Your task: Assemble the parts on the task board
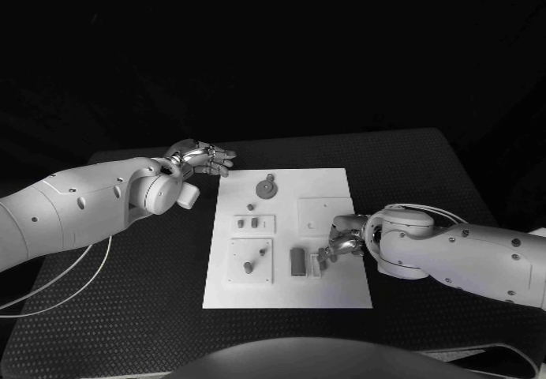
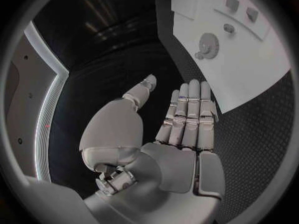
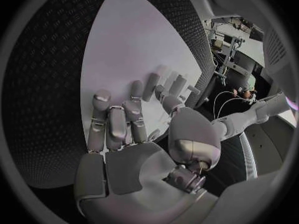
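Fingers apart, empty | task board w/ parts

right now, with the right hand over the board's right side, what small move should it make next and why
Probably lower the right hand a little onto the upright grey block beside it and close on it. That hand is open and holds nothing, with its fingers just right of the block on the task board. The left hand is open off the board's far left corner, beyond the gear.
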Motion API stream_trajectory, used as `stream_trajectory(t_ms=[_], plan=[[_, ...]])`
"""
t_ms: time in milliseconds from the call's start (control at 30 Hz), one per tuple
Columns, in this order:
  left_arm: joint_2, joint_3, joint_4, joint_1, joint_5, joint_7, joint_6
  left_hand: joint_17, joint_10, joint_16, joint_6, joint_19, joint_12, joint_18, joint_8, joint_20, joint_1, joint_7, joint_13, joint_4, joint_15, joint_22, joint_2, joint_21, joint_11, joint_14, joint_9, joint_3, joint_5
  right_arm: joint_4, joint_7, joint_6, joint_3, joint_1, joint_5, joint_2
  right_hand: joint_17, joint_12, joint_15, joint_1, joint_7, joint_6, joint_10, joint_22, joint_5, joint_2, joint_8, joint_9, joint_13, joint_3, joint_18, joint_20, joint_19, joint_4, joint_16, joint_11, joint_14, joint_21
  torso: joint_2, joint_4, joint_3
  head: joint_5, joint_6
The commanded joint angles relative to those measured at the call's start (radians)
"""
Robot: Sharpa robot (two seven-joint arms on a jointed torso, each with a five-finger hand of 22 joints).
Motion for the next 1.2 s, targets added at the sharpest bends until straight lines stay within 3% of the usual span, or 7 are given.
stream_trajectory(t_ms=[33,367,533,800,1067,1200], plan=[[0.000,0.000,0.003,0.002,-0.003,0.004,0.013,0.002,-0.004,-0.005,-0.006,-0.008,0.002,0.008,0.007,0.000,-0.005,-0.002,-0.001,0.002,0.004,-0.002,0.000,0.002,0.000,0.002,-0.001,-0.005,-0.003,-0.001,-0.034,0.071,-0.014,-0.016,-0.016,-0.016,-0.002,-0.005,0.001,-0.002,0.012,-0.010,-0.008,0.015,0.005,0.002,-0.011,-0.034,0.001,0.000,0.015,-0.002,-0.006,-0.009,-0.004,-0.002,-0.008,-0.006,0.000,-0.0006,0.0012,0.001,0.001],[-0.002,0.000,0.004,0.002,-0.003,0.003,0.014,0.003,-0.004,-0.006,-0.007,-0.008,0.002,0.008,0.007,0.000,-0.005,-0.002,-0.001,0.002,0.004,-0.002,-0.001,0.002,0.000,0.001,-0.001,-0.006,-0.003,0.032,-0.030,0.053,-0.015,0.013,0.013,-0.069,-0.005,-0.010,0.002,-0.016,0.013,-0.012,-0.014,0.015,0.005,-0.005,-0.012,-0.035,-0.003,-0.003,0.015,-0.001,-0.007,-0.014,-0.005,-0.001,-0.012,-0.006,0.000,-0.0022,0.0027,0.001,0.003],[-0.003,0.000,0.004,0.002,-0.003,0.003,0.012,0.003,-0.004,-0.006,-0.007,-0.008,0.002,0.008,0.007,0.000,-0.005,-0.002,-0.001,0.002,0.004,-0.002,-0.001,0.002,0.000,0.001,-0.001,-0.006,-0.003,0.037,-0.029,0.050,-0.015,0.024,0.026,-0.079,-0.005,-0.012,0.002,-0.060,0.013,-0.013,-0.015,0.013,0.005,-0.018,-0.013,-0.036,-0.002,-0.002,0.015,0.000,-0.007,0.015,-0.006,-0.001,-0.012,-0.009,0.000,-0.0019,0.0031,0.000,0.005],[-0.003,0.000,0.002,0.002,-0.003,0.000,0.015,0.003,-0.004,-0.007,-0.007,-0.009,0.002,0.008,0.007,0.000,-0.006,-0.002,-0.001,0.002,0.004,-0.002,-0.001,0.002,0.000,0.001,-0.001,-0.006,-0.003,0.038,-0.026,0.032,-0.015,0.025,0.047,-0.091,-0.007,-0.014,0.002,-0.072,0.013,-0.014,-0.018,0.014,0.005,-0.026,-0.014,-0.037,-0.002,0.003,0.015,-0.001,-0.007,0.022,-0.007,-0.001,-0.014,-0.010,0.000,-0.0002,0.0021,0.000,0.006],[-0.003,0.000,0.001,0.001,-0.003,0.000,0.017,0.004,-0.004,-0.007,-0.007,-0.009,0.002,0.008,0.007,0.000,-0.006,-0.002,-0.001,0.003,0.004,-0.002,-0.001,0.002,0.000,0.001,-0.001,-0.006,-0.003,0.070,-0.023,0.014,-0.012,0.031,0.050,-0.100,-0.001,-0.015,0.000,-0.097,0.012,-0.012,-0.015,0.014,0.005,-0.065,-0.012,-0.036,0.003,0.032,0.015,-0.006,-0.001,0.061,-0.006,-0.002,-0.009,-0.009,0.000,-0.0004,0.0017,0.000,0.006],[-0.003,-0.001,0.001,0.001,-0.003,-0.001,0.018,0.004,-0.004,-0.008,-0.007,-0.009,0.002,0.008,0.007,0.000,-0.006,-0.002,-0.001,0.003,0.005,-0.002,-0.001,0.002,0.000,0.001,-0.002,-0.006,-0.003,0.054,-0.026,0.034,-0.011,0.031,-0.004,-0.079,0.001,-0.015,-0.001,-0.100,0.011,-0.012,-0.014,0.014,0.005,-0.075,-0.011,-0.035,0.005,0.043,0.015,-0.008,0.000,0.076,-0.006,-0.003,-0.008,-0.009,0.000,-0.0006,0.0015,0.000,0.005]])
